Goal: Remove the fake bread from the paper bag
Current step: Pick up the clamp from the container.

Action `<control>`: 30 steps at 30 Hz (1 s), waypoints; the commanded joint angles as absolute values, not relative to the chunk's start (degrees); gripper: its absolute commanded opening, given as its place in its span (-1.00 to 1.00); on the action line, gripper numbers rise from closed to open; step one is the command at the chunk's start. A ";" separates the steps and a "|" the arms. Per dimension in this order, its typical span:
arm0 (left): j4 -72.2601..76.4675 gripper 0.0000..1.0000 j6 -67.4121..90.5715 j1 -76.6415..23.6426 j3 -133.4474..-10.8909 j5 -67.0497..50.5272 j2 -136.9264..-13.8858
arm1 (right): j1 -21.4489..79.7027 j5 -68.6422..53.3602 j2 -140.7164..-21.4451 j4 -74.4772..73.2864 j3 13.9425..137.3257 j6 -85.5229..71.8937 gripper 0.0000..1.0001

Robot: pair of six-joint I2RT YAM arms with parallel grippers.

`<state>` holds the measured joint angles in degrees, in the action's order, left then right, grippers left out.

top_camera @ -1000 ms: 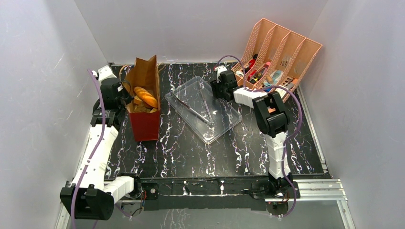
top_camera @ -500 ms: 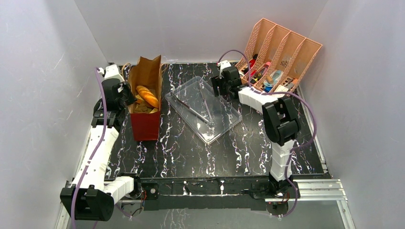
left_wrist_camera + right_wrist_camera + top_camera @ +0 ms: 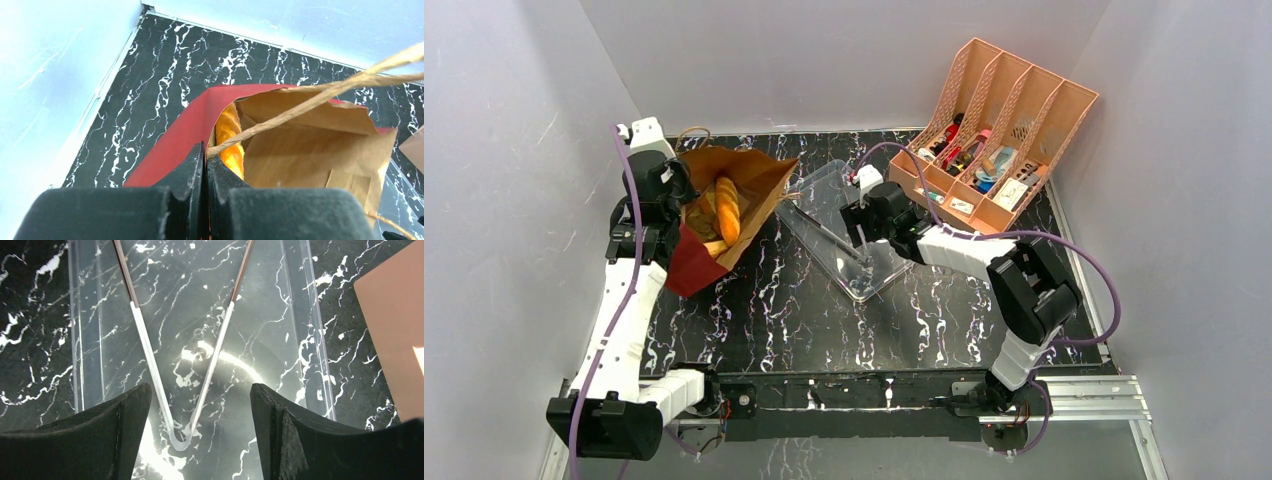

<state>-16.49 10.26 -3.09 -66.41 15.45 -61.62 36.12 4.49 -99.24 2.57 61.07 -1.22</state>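
Here, the left pincer point(image 3: 206, 165) pinches the rim of the tilted paper bag point(image 3: 686, 268); the fake bread point(image 3: 727, 208) inside looks light, rigid, graspable mid-loaf; the right pincer point(image 3: 197, 400) gapes empty above tongs point(image 3: 142, 340).

The left arm stretches forward from its base, and the left gripper point(image 3: 205, 150) has both black fingers pressed flat together, pinching the rim of the paper bag point(image 3: 165, 145). The right arm bends at a raised elbow and reaches inward, its right gripper point(image 3: 199, 390) pointing left and partly down, fingers spread wide.
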 commanded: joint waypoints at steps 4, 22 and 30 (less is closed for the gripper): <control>-11.96 -1.00 10.90 -2.93 -64.85 20.61 -56.56 | 36.02 2.27 -97.66 7.00 61.06 -4.50 0.51; -8.33 -1.00 13.09 -2.90 -55.07 22.87 -51.58 | 37.25 0.58 -107.92 9.34 63.23 -3.66 0.80; -8.90 -1.00 14.38 -2.90 -53.39 21.92 -50.85 | 37.25 1.16 -111.99 10.87 65.07 -2.73 0.80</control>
